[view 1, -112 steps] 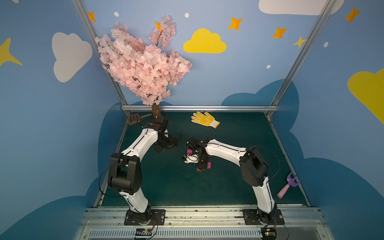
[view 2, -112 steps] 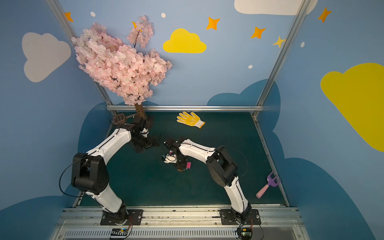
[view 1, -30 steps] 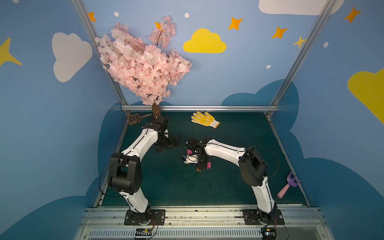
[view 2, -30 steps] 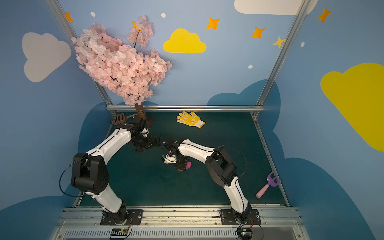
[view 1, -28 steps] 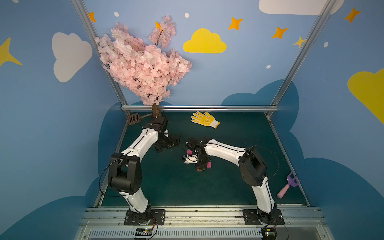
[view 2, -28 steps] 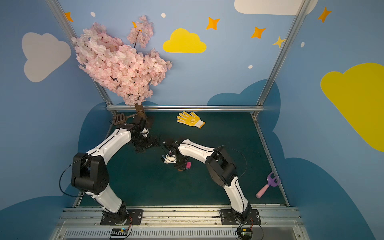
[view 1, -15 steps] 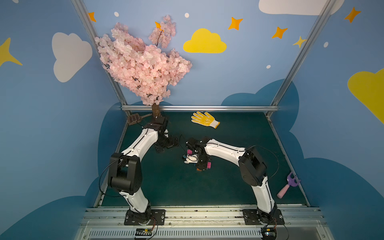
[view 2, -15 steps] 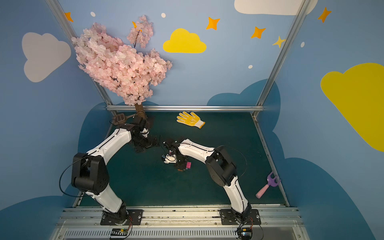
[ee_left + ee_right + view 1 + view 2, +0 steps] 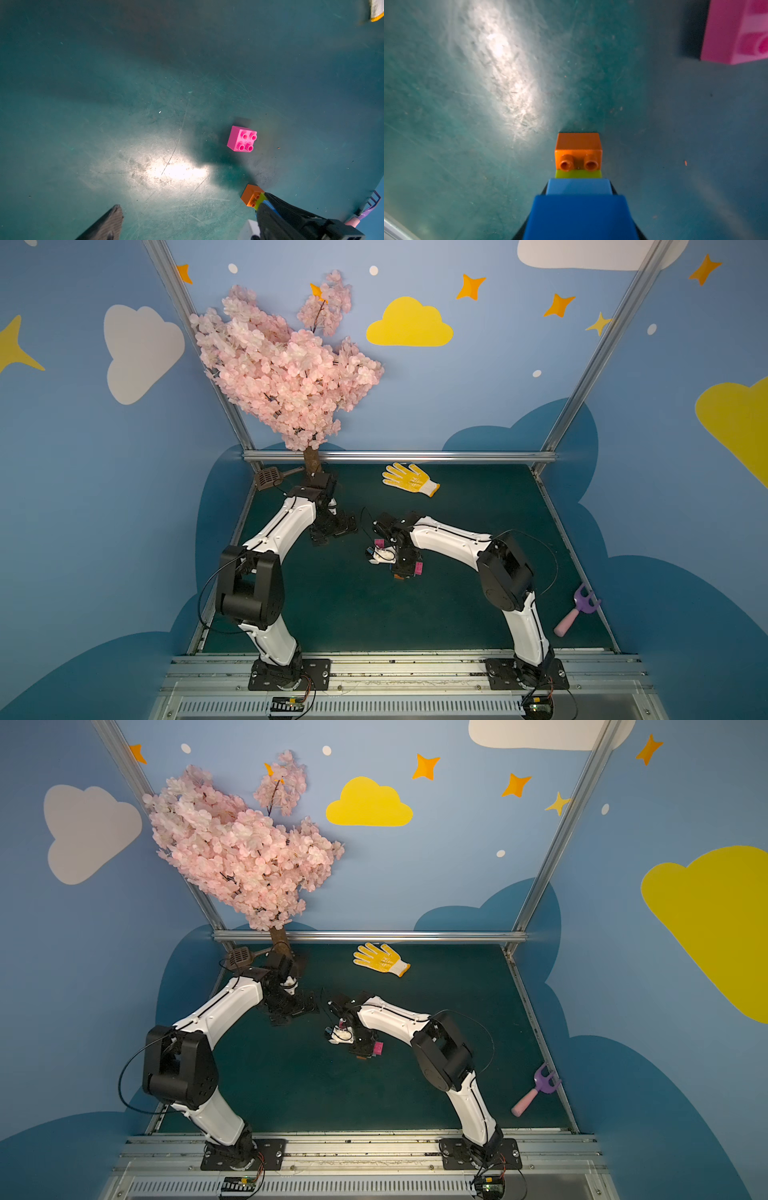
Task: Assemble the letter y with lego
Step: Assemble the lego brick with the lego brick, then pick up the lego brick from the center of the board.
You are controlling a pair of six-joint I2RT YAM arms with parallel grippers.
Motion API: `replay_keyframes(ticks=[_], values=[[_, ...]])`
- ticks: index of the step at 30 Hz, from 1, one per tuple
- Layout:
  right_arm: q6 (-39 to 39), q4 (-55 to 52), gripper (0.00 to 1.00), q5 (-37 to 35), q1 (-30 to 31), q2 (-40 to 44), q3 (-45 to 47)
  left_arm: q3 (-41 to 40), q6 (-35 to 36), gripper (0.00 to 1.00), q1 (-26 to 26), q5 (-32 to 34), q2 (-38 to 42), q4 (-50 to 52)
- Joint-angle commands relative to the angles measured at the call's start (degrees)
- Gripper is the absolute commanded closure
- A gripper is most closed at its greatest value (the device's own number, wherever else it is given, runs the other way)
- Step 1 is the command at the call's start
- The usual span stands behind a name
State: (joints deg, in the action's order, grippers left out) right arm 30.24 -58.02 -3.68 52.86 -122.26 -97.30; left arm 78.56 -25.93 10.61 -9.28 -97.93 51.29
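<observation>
Your lego stack (image 9: pixel 578 187) sits near the middle of the green mat (image 9: pixel 340 614), clamped between the jaws of your right gripper (image 9: pixel 402 572). Four joined bricks show: one orange brick (image 9: pixel 578 149) at the far tip, then one lime green brick (image 9: pixel 578 174), one light blue brick (image 9: pixel 591 186) and one dark blue brick (image 9: pixel 579 218). You cannot tell whether the orange tip touches the mat. One pink brick (image 9: pixel 242 138) stands studs up on the mat at the stack's 11 o'clock, near but apart. Your left gripper (image 9: pixel 334 529) hangs at 10 o'clock, jaws spread wide with nothing between them. Further out you have one yellow glove (image 9: pixel 409 478) at 12 o'clock and one purple toy fork (image 9: pixel 577 612) at 4 o'clock by the mat's edge. One blossom tree (image 9: pixel 282 364) and one brown scoop (image 9: pixel 268 477) are at 11 o'clock.
</observation>
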Motion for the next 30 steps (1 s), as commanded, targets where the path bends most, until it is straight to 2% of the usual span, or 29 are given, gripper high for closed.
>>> replay_keyframes(ticks=[1, 11, 17, 30], values=[[-0.1, 0.1, 0.65, -1.9, -0.5, -1.7, -0.5, -0.6, 0.2, 0.0, -0.2, -0.4, 0.6, 0.3], [0.0, -0.2, 0.64, -1.2, -0.4, -2.2, -1.0, -0.6, 0.2, 0.0, -0.2, -0.4, 0.6, 0.3], [0.1, -0.2, 0.6, -0.9, -0.3, -2.2, -1.1, -0.6, 0.2, 0.0, -0.2, -0.4, 0.6, 0.3], [-0.3, -0.2, 0.6, -0.4, -0.3, -2.7, -1.9, -0.7, 0.1, 0.0, -0.3, -0.3, 0.6, 0.3]])
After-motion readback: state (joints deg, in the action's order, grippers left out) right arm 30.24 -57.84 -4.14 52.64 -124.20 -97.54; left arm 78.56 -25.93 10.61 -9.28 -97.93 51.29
